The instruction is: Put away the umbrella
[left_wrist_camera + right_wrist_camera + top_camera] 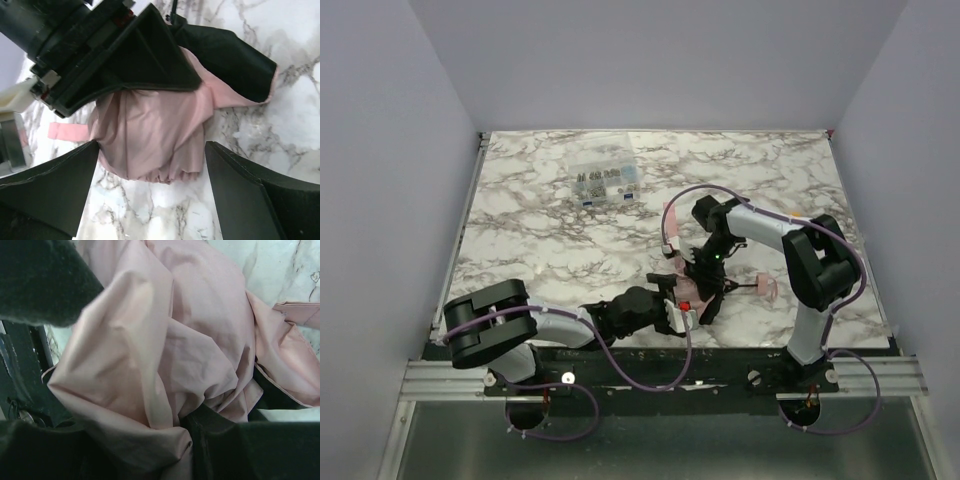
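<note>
My table is a white marble-patterned top with grey veins. Seen from above, a clear plastic compartment box of small parts sits flat on it at eleven o'clock from the middle, well apart from anything else. At five o'clock, near my edge, the pale pink umbrella lies on the marble as a crumpled bundle of fabric. Its small pink handle rests on the surface at three o'clock from that bundle.

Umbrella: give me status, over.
Left gripper open, astride the umbrella. Right gripper shut on it, fabric bunched on the table. Parts box far back, not in the way.
</note>
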